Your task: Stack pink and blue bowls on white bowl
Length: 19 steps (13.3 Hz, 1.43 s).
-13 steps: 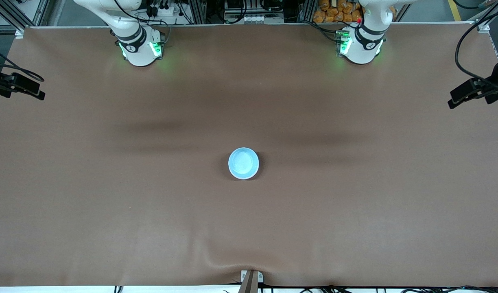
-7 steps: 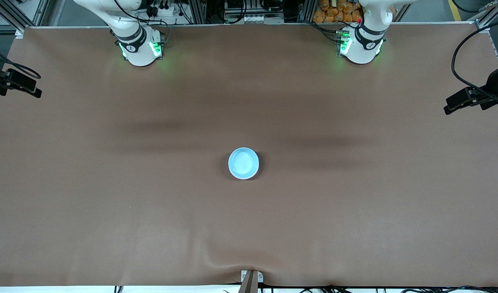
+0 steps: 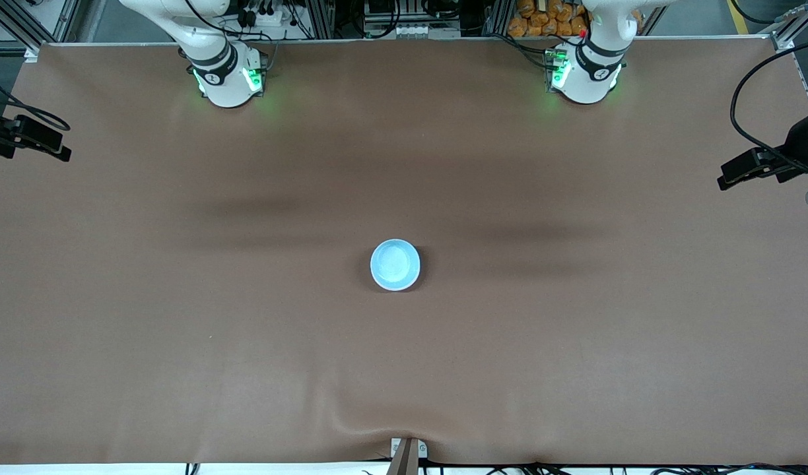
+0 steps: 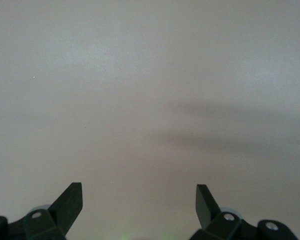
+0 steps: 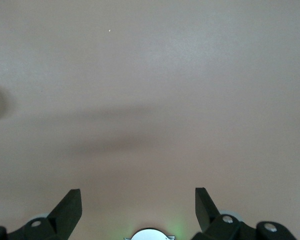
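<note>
The big brown table holds one blue bowl in its middle. Nothing blocks it. Both grippers hang over the table's ends, left gripper and right gripper fingers spread wide. The left gripper has crept inward.

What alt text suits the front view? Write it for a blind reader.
A small round glossy light blue bowl sits alone mid-table on a brown table cover. The left gripper and right gripper hang at the cover's two ends.
</note>
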### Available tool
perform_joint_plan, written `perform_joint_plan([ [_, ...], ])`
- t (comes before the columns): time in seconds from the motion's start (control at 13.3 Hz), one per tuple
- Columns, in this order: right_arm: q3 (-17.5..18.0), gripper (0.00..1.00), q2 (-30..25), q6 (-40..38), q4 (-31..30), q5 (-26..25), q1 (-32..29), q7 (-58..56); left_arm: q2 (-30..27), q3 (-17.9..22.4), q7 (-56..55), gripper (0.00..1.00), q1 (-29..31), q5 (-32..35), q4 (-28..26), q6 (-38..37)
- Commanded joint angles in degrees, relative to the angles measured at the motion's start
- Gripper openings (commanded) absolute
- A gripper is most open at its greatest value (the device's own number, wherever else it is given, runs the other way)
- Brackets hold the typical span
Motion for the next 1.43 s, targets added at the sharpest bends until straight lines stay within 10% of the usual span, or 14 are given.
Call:
perform_joint_plan([
  [0.0, 0.5, 1.0, 0.98, -0.67, 1.55, -0.48, -0.3, 0.83, 1.13, -0.37, 0.36, 1.0, -0.68, -0.86, 0.21, 0.45],
  [0.82, 0.5, 1.0, 1.42, -0.05, 1.55, -0.48, 0.84, 0.83, 7.9, -3.19, -3.77, 1.0, -13.16, -0.25, 0.29, 3.95],
  [1.35, 0.5, 1.0, 2.12, 0.21, 1.64, -0.48, 0.84, 0.83, 3.09, -2.4, -3.25, 1.0, -10.28, 0.63, 1.53, 3.61],
])
